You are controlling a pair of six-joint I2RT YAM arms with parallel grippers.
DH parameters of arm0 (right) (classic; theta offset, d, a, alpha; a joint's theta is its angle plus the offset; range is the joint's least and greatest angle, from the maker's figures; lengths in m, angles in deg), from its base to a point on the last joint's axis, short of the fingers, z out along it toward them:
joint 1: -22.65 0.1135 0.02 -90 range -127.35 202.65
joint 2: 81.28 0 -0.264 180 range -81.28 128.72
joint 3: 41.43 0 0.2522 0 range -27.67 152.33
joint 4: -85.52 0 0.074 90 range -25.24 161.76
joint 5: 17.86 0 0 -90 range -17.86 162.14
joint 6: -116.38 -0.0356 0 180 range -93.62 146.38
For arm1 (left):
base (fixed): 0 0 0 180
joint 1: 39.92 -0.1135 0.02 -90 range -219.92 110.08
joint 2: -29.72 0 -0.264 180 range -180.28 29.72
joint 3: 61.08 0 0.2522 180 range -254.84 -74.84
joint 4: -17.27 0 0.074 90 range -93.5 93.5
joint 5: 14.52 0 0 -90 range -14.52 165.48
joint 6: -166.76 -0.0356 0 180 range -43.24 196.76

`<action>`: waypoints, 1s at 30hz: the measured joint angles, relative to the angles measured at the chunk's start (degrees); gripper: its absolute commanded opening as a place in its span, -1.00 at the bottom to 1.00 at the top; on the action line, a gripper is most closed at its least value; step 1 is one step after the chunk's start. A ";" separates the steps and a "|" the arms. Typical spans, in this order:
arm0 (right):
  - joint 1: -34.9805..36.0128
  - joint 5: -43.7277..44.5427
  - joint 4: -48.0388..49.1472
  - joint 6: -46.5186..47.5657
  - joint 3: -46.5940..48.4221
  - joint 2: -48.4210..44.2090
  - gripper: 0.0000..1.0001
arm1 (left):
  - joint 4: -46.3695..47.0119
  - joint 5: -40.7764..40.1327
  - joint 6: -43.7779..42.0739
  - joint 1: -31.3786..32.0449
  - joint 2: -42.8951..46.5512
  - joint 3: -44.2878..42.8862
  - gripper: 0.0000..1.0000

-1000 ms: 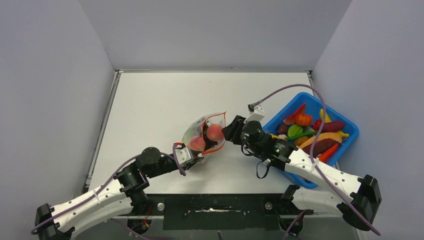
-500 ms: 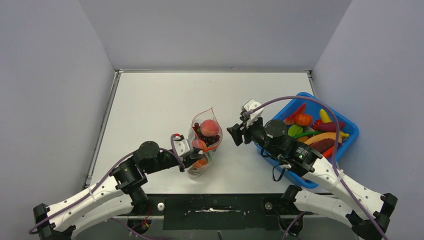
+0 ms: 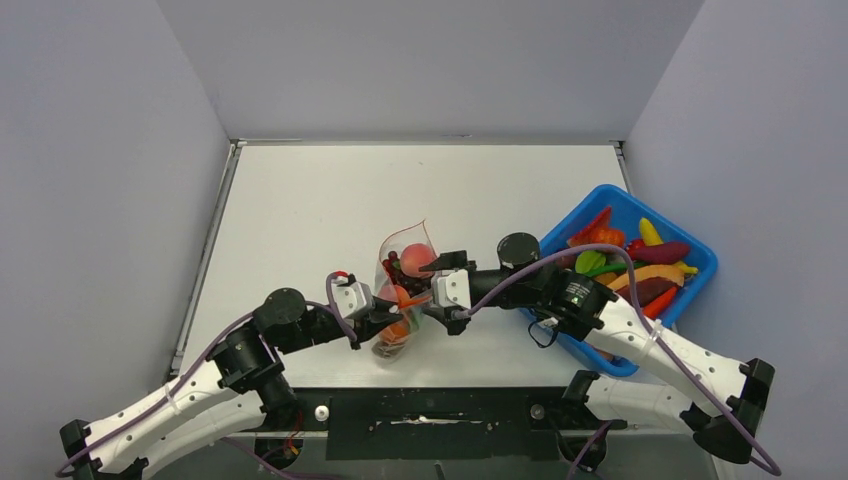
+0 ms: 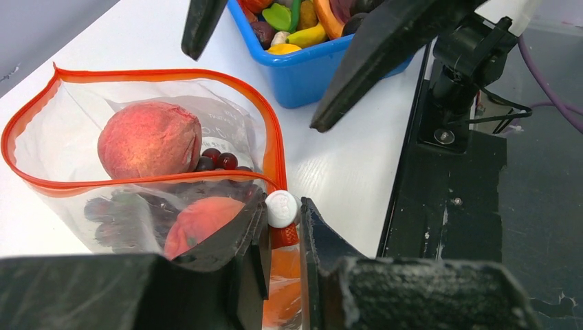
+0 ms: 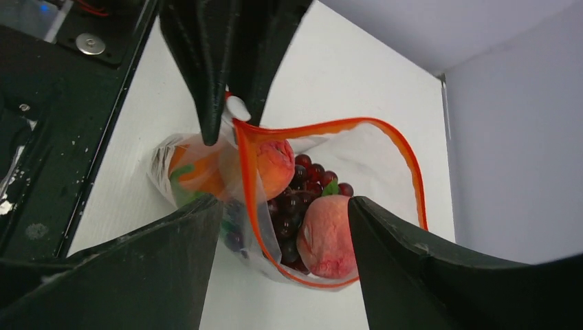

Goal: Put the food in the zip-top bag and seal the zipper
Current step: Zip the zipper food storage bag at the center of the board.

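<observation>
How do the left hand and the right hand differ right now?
The left hand is pinched shut on the zipper end by its white slider; right hand stands wide open, holding nothing. Left hand sits at the mouth's near corner; right hand faces the open mouth of the zip-top bag from the blue bin side. Both have black fingers, close to the bag.

— What's new with the right hand point(image 3: 432, 285)?
— A second ago it sat against the right side of the bag point(image 3: 405, 262), fingers close together. It backed off toward the right of the frame, spread wide, and has now come back to the bag's lower right.
— And the bag?
— It lay spread toward the right. Now it stands narrow, its tip pointing up the frame. The left hand point(image 3: 385, 318) gripping it rose slightly.
</observation>
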 measured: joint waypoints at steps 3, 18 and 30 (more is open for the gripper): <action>0.15 -5.11 -0.79 5.33 0.63 1.40 0.37 | -0.85 -0.02 0.04 -0.02 0.72 0.04 -1.00; 5.14 -8.33 -8.79 21.31 8.74 11.56 0.46 | -1.92 0.26 0.02 -0.07 0.87 0.04 -1.00; 6.84 -3.19 -15.04 31.52 13.75 18.05 0.39 | -3.48 0.90 -0.07 -0.11 -0.07 0.04 -1.00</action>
